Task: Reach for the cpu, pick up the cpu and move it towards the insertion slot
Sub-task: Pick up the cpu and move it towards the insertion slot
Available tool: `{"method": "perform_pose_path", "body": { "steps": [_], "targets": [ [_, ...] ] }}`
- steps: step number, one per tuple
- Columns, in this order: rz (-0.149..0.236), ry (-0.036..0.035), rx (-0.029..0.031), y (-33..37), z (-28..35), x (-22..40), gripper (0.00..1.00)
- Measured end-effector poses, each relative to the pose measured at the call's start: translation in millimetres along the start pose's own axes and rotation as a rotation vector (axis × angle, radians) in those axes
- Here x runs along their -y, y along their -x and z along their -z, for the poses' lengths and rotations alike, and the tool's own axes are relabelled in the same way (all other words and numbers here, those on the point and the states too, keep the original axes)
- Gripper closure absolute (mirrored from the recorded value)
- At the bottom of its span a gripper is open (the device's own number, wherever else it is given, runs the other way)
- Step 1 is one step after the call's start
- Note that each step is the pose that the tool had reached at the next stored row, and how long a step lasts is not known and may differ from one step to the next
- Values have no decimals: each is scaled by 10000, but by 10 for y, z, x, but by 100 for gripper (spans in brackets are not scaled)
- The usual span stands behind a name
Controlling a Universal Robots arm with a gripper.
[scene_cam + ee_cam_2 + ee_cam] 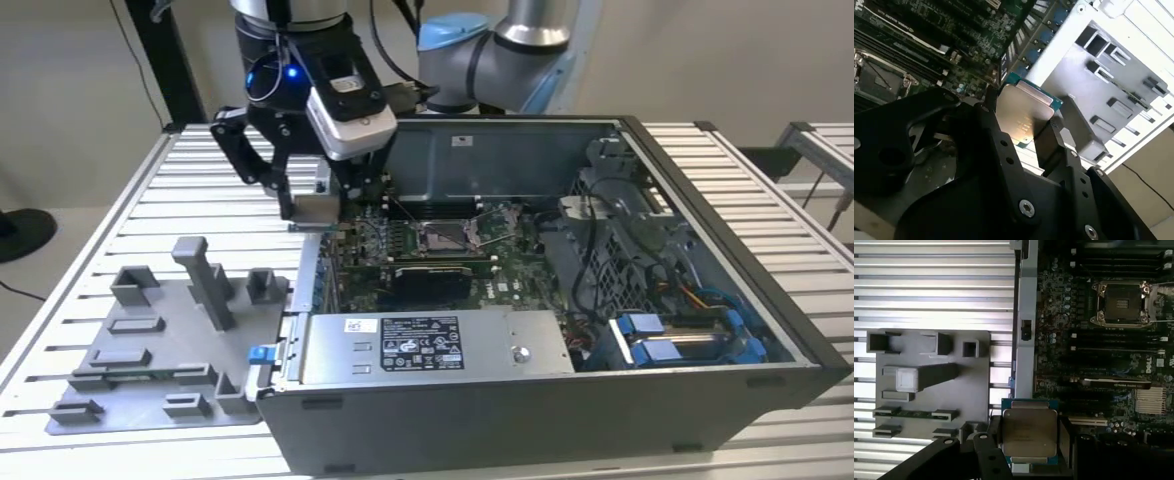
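Observation:
The cpu [1029, 432], a flat square chip with a silvery top and a green rim, is held between my black fingers [993, 442] in both wrist views. My gripper [315, 207] is shut on the cpu [316, 208] and hangs above the computer case's wall on the exterior view's left. The insertion slot [445, 237], a silver-framed socket with a dark centre, lies on the green board inside the case, to the exterior view's right of the gripper. In the wrist views the slot [1121, 304] [876, 77] stands apart from the held cpu [1024, 115].
An open computer case [707, 390] stands on a slatted metal table [120, 230]. A grey fixture plate [154, 350] with upright blocks lies beside it on the exterior view's left. A power supply [427, 345] and blue drive brackets [667, 345] fill the case's near side.

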State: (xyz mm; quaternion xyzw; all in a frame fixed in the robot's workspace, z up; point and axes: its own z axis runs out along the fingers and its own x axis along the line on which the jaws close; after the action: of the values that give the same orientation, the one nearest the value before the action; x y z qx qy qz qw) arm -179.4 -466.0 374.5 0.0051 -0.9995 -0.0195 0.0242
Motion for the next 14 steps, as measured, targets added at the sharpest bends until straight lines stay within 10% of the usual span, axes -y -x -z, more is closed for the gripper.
{"method": "perform_pose_path", "body": {
  "steps": [14],
  "targets": [
    [-3,1,-72,517,25,5,100]
  ]
}}
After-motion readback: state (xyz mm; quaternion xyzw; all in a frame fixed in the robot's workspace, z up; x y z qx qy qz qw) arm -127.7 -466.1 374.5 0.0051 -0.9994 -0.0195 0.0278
